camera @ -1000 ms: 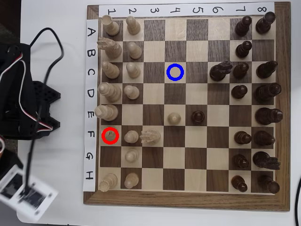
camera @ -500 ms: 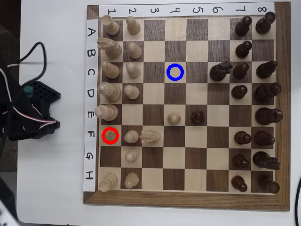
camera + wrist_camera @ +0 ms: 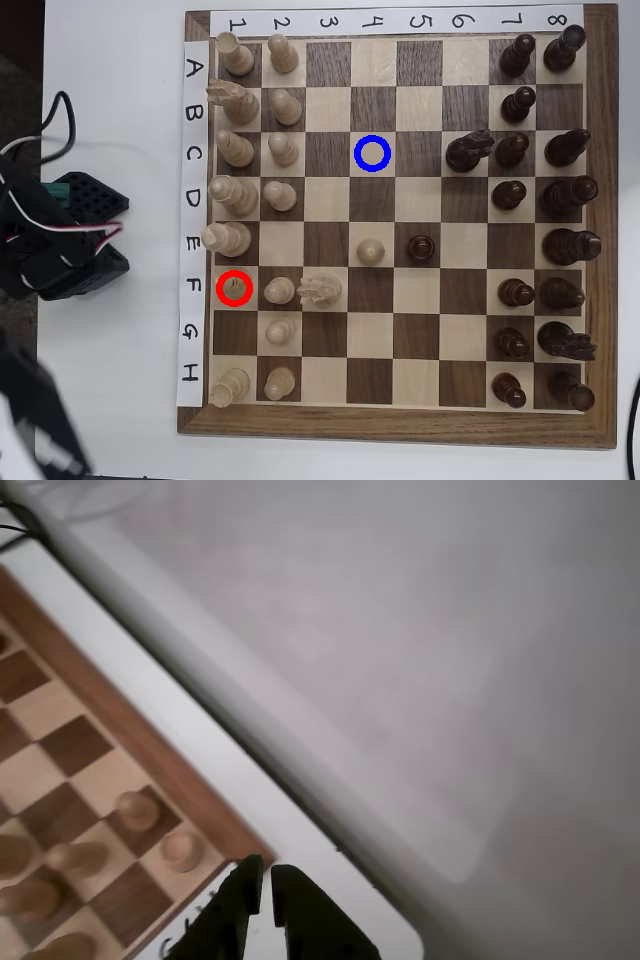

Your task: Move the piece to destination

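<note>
The piece, a slim cream bishop (image 3: 235,288), stands inside a red ring on the board's left column in the overhead view. The destination, a thin blue ring (image 3: 372,153), lies on a light square near the upper middle, and that square is empty. In the wrist view my gripper (image 3: 268,882) enters from the bottom edge with its dark jaws closed to a thin slit and nothing between them. It hangs over the white table just off a corner of the board, away from the bishop. I cannot pick out the bishop among the blurred cream pieces there.
Cream pieces (image 3: 282,150) fill the board's left columns and dark pieces (image 3: 515,150) the right. A cream knight (image 3: 320,289) and pawn (image 3: 281,290) stand just right of the bishop. A cream pawn (image 3: 371,250) and dark pawn (image 3: 421,246) stand mid-board. My arm's base (image 3: 60,240) sits left of the wooden board (image 3: 380,432).
</note>
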You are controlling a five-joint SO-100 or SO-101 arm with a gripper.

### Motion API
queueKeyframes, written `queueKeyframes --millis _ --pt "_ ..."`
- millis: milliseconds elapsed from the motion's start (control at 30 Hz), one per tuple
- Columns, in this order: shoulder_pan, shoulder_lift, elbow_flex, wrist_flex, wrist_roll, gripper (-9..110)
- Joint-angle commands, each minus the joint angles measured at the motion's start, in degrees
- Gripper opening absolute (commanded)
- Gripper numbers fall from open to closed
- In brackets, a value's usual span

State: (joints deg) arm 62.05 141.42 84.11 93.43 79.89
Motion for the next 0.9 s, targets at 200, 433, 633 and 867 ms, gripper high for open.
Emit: queueKeyframes --millis 200,433,633,867 --pt "-10.81 -7.73 -22.5 3.16 8.0 0" --pt "-19.16 -8.53 -21.88 3.52 5.19 2" --pt "-26.46 -6.59 -13.01 3.69 5.62 8" --pt "-30.85 -8.35 -8.0 3.78 5.62 7"
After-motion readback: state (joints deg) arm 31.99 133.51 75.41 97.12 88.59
